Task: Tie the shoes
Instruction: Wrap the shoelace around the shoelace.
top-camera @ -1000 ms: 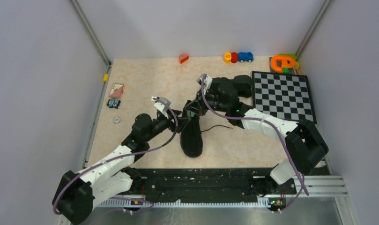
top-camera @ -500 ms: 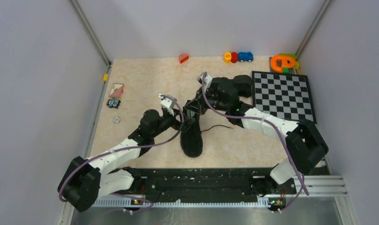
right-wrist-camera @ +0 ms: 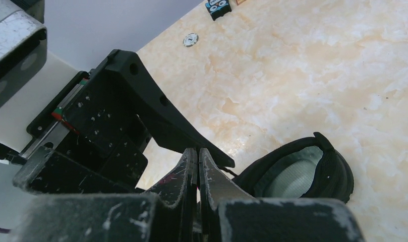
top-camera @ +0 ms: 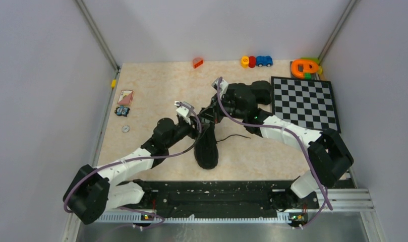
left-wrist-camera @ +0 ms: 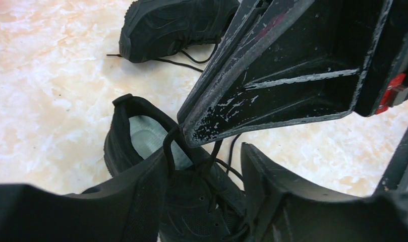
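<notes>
centrally, the near shoe [top-camera: 207, 149] was found lying on the table [top-camera: 156, 91], toe turned toward the arm bases, with its pale insole [left-wrist-camera: 145, 135] exposed at the open heel end. the far shoe [left-wrist-camera: 174, 22] was seen well apart from it, farther back beside the checkerboard [top-camera: 305, 103], with loose laces trailing onto the table. the right gripper [right-wrist-camera: 197, 154] was closed above the near shoe's opening, its fingers pressed flat together. a thin lace loop [left-wrist-camera: 167, 146] was drawn up from the shoe to its tip, where it appeared to be pinched. the left gripper [left-wrist-camera: 204, 196] was seen open, its two fingers spread either side of the near shoe's laced upper, just beneath the right gripper's tip. nothing was clamped between them. whether its fingers touched the shoe could not be told.
</notes>
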Controlling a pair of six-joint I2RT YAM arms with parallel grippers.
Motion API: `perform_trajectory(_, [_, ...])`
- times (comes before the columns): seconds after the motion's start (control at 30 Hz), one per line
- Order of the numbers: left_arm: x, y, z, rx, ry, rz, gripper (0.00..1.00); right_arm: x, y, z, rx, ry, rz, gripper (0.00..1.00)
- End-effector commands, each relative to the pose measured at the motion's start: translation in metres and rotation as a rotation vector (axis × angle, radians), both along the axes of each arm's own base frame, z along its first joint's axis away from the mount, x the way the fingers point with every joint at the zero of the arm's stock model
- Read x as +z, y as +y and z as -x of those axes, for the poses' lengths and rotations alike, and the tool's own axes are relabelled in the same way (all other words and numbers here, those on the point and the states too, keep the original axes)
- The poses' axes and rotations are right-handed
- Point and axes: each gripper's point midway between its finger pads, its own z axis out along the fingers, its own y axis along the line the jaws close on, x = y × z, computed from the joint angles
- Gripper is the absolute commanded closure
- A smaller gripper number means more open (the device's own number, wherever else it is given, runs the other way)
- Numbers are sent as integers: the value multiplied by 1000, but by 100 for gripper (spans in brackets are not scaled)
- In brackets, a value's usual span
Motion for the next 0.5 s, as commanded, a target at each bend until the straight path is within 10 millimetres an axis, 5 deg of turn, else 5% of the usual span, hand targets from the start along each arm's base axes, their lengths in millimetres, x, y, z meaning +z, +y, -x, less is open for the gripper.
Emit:
perform_trajectory(0.0, [25,-3,-14,33,-88,26,46,32,7,0,7,-52,-56,100])
perform_trajectory(0.1, [20,-3,-18,47,-85,16,59,31,7,0,6,-49,-55,100])
perform_trajectory(0.33, [15,-7,-21,44,-86,18,69,29,7,0,5,-43,-49,100])
perform_trajectory(0.47, [15,-4,-19,48,-97,12,85,26,5,-1,-5,-42,-36,100])
